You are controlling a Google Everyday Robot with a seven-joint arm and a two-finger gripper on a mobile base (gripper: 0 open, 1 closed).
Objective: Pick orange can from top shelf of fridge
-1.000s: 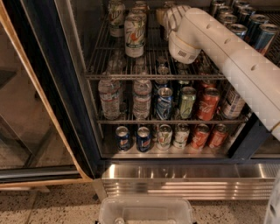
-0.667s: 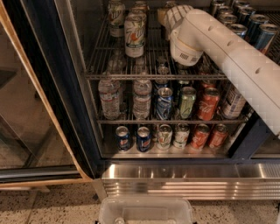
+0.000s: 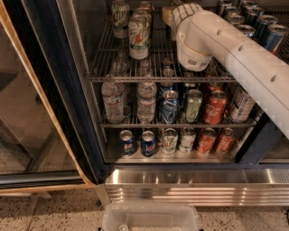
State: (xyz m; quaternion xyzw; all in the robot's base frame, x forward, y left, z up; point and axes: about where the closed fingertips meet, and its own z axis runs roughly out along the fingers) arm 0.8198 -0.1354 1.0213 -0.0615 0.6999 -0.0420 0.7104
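Roughly where I want to be. The orange can (image 3: 167, 14) stands at the back of the top shelf (image 3: 135, 77) of the fridge (image 3: 189, 180), mostly hidden. Only a tan-brown sliver shows at the upper edge, just left of the gripper (image 3: 178, 12).

Handling, as I judge it:
- If full, it has moderate weight and stiff walls, and a firm squeeze will not hurt it.
- If empty, it is light and dents easily.
- Chilled metal is likely slick, possibly damp.
- It is best taken across the middle of the body, below the lid rim and square to the sides, so it does not pivot.
- The wire bars give it poor footing, so a nudge could tip it.

The gripper is right against the can, with the thick white arm (image 3: 244, 58) reaching in from the right and blocking my view. I cannot tell whether the closed gripper has hold of the can.

Neighbours:
- A white-and-green can (image 3: 139, 34) stands near, to the left on the same shelf.
- Dark-topped cans (image 3: 264, 27) crowd the right.

Against a second ago, the wrist has edged slightly right and back toward the front of the shelf. No can or bottle appears to have moved.
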